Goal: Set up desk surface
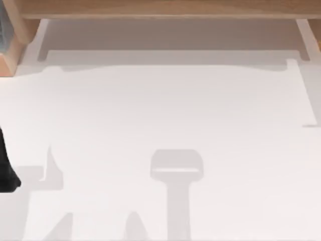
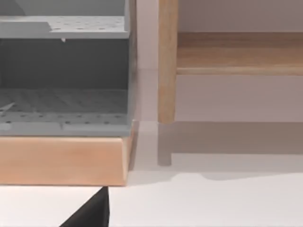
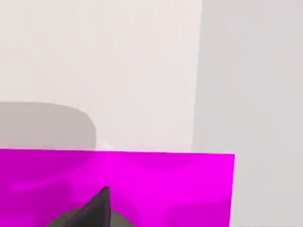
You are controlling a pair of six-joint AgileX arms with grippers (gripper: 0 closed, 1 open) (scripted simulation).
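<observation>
Closest to your right wrist camera is a dark wedge of the right gripper (image 3: 94,210), sitting in front of a flat, bright magenta panel (image 3: 165,184). You cannot tell whether its fingers are open, closed or gripping the panel. Beyond the panel's straight edge lies the desk surface (image 3: 118,61), plain white, with a soft grey shadow on it.

At your left wrist camera, a dark tip of the left gripper (image 2: 92,213) hangs over the white surface near the corner of a light-brown wooden base (image 2: 61,161). That base carries a grey perforated rack (image 2: 61,75). Just beside it stands a wooden post (image 2: 167,61), with a wooden shelf (image 2: 236,54) behind. Here too you cannot tell how the fingers are set.

From above, the desk surface (image 1: 165,110) fills most of the scene, bordered along the far side by the wooden frame (image 1: 160,7). A dark part of the left arm (image 1: 7,168) shows at the left edge.
</observation>
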